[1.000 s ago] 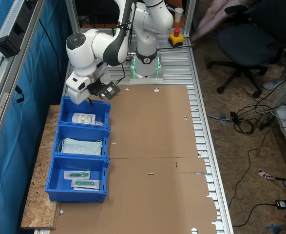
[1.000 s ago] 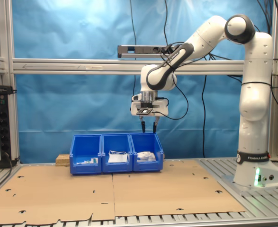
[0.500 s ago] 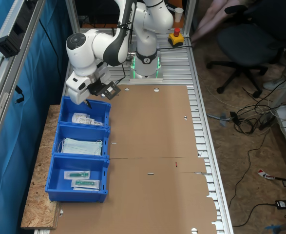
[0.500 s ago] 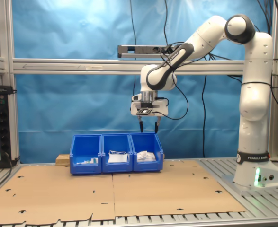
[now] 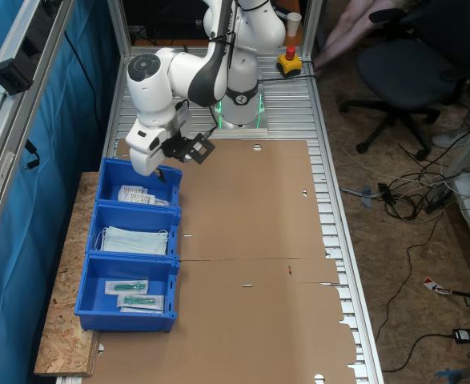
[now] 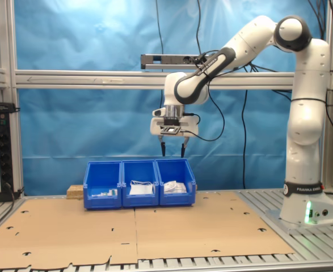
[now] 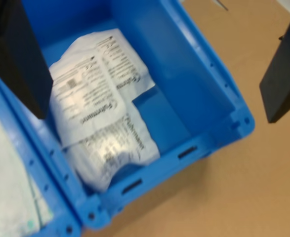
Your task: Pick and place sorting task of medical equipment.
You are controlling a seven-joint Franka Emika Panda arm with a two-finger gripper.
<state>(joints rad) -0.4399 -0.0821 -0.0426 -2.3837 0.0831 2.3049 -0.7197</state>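
Observation:
Several white printed sachets, the medical equipment, lie overlapping in the end blue bin. In the first exterior view those sachets sit in the bin nearest the robot base. In the second exterior view that bin is the rightmost of three. My gripper hangs open above this bin, well clear of its rim, with nothing between the dark fingers.
The middle bin holds pale blue face masks; the third bin holds clear packets with teal items. Bins rest on a chipboard slab beside brown cardboard sheets. A red stop button and office chair stand beyond.
The arm has swung slightly toward the first exterior view's right and risen a little above the bin. The gripper has opened wider; the sachets lie still.

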